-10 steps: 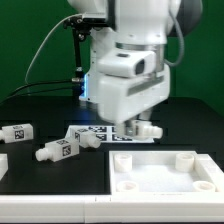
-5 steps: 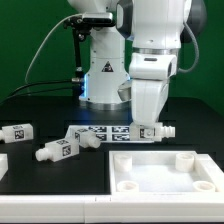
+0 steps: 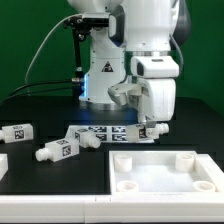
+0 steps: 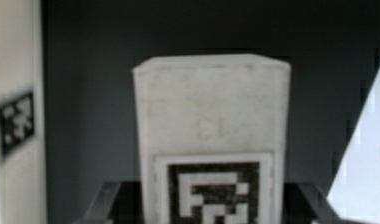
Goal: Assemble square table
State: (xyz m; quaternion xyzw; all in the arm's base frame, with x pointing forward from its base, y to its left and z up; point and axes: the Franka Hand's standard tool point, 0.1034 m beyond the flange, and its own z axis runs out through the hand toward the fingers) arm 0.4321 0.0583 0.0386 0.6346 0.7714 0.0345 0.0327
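The white square tabletop (image 3: 150, 177) lies at the front on the exterior view's right, with round corner sockets facing up. My gripper (image 3: 150, 126) hangs just behind it, shut on a white leg (image 3: 153, 130) that bears a black-and-white tag. In the wrist view this leg (image 4: 208, 110) fills the middle, and the dark fingers (image 4: 126, 200) press on both its sides at my gripper (image 4: 213, 205). Three more tagged legs lie loose on the exterior view's left: one (image 3: 18, 132) far left, one (image 3: 58, 151) nearer the front, one (image 3: 88, 140) beside the marker board.
The marker board (image 3: 100, 130) lies flat on the black table behind the tabletop, and shows as a white strip (image 4: 13, 120) in the wrist view. The arm's base (image 3: 102, 70) stands at the back. A small white piece (image 3: 3, 162) sits at the left edge.
The wrist and hand have swung round above the marker board's right end. The held leg stays low by the tabletop's back edge. The loose legs have not moved.
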